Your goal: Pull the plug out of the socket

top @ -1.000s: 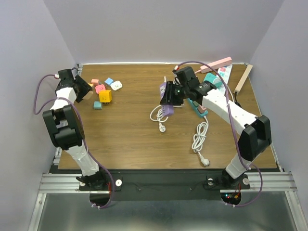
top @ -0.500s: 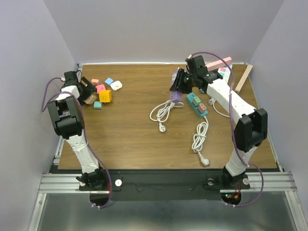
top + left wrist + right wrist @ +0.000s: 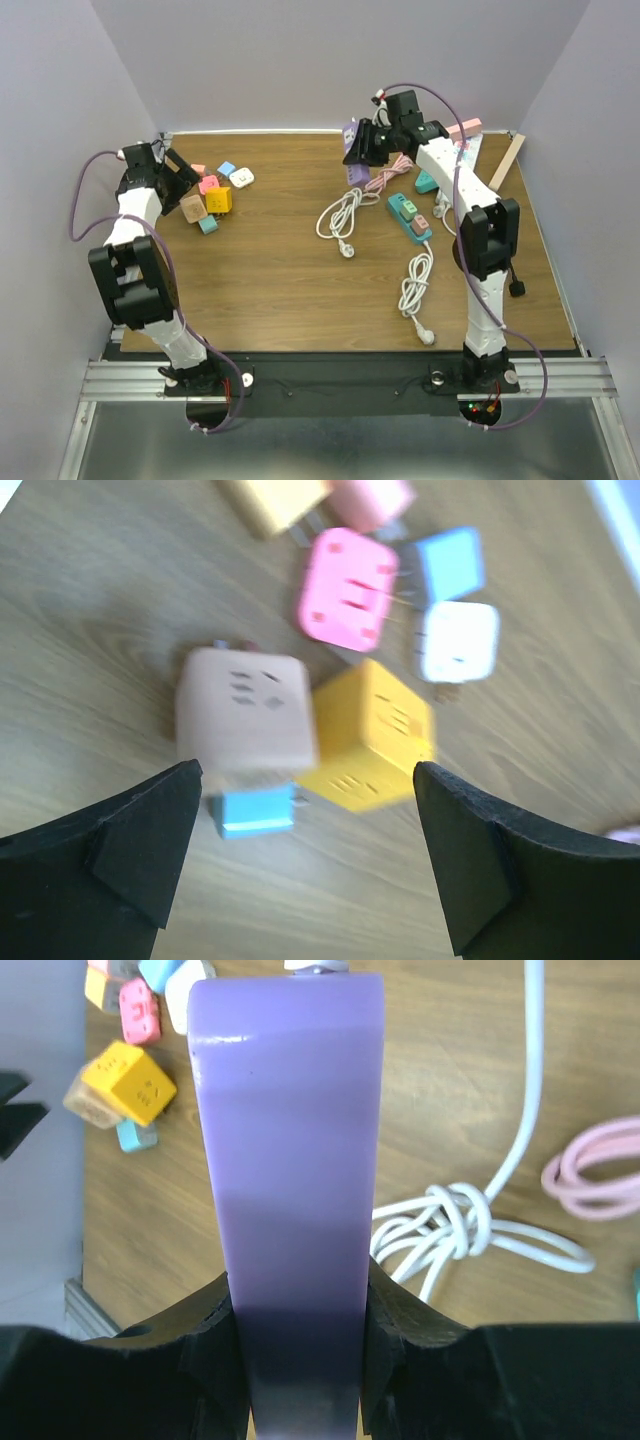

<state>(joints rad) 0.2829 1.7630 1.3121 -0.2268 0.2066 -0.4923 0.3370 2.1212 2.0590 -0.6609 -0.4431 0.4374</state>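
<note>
Purple power strip (image 3: 355, 172) held off the desk (image 3: 270, 270), nothing unplugged yet.
From above, the right claw (image 3: 358, 150) holds the strip near the far edge, with the white cord (image 3: 340, 215) trailing beneath it. The left claw (image 3: 172, 172) hangs well left of the strip, over coloured cubes (image 3: 210, 195). Left wrist: that claw is released and empty. Right wrist: the right claw is clenched round the strip, and the white cord comes out of its far end. The strip seems light, rigid and smooth, so pinch the plug's hard body, not the limp cord.

- L black two-finger gripper (image 3: 305, 780): fingers spread wide, pointing down; arm extended far-left.
- R black two-finger gripper (image 3: 295, 1330): clamped on purple plastic power strip (image 3: 290, 1140), a finger each side; arm extended far, wrist turned left.
</note>
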